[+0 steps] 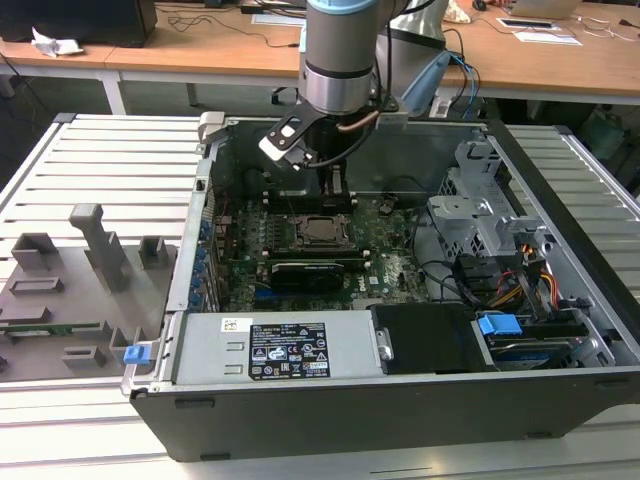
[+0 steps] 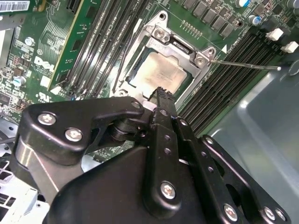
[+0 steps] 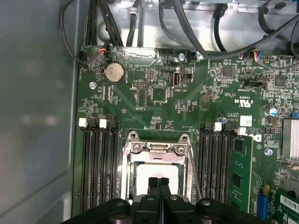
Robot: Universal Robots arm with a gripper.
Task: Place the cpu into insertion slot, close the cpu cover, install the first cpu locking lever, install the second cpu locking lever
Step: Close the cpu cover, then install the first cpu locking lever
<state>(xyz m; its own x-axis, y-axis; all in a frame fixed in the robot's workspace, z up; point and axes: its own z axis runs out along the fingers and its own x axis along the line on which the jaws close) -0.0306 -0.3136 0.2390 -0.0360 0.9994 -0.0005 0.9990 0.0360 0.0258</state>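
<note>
Dull silvery-tan metal marks the cpu, seated flat in the insertion slot. The pincer hovers just above it, fingers pressed together and empty. The chip looks light, stiff and probably fragile underneath, so it is best held by its edges.

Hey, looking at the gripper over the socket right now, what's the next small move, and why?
Probably shift the shut gripper sideways toward the thin locking lever that juts out free beside the insertion slot. The cpu lies seated and the cpu cover appears down over it, while that lever looks unlatched.
</note>
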